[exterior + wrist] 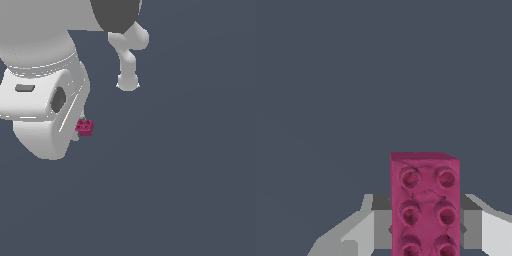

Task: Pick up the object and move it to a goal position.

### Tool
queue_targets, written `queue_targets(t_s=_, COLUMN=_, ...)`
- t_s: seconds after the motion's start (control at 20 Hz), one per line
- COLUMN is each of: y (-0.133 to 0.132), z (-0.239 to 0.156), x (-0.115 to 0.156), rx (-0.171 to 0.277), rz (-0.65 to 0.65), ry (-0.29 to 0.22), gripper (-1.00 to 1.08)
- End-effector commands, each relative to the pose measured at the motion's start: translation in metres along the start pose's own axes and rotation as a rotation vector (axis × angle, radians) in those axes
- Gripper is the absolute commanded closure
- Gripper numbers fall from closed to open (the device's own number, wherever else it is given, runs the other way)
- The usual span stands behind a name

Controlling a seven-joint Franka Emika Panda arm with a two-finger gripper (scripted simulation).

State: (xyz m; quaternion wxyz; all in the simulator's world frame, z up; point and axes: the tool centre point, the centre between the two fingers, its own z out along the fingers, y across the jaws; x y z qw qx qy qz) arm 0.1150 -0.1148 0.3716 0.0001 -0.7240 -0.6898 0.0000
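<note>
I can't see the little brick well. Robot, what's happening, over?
Gripper shut on the brick, one finger on each side. Brick magenta, studs facing the wrist camera. Nothing else seen around it, over.

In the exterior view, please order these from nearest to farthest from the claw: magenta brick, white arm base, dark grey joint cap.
1. Small magenta-red studded brick: held in the claw.
2. White arm base: above, toward the exterior view's right.
3. Dark grey round joint cap: at the top edge.
</note>
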Motion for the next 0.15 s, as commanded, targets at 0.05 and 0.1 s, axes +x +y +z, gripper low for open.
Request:
queue_targets(t_s=0.05, y=0.0006, z=-0.0022, x=-0.001, rx=0.0, rz=0.0, ry=0.0, gripper=1.08)
queue_targets(t_s=0.1, y=0.0006, z=-0.0022, x=-0.001, rx=0.0, rz=0.0, ry=0.0, gripper=1.08)
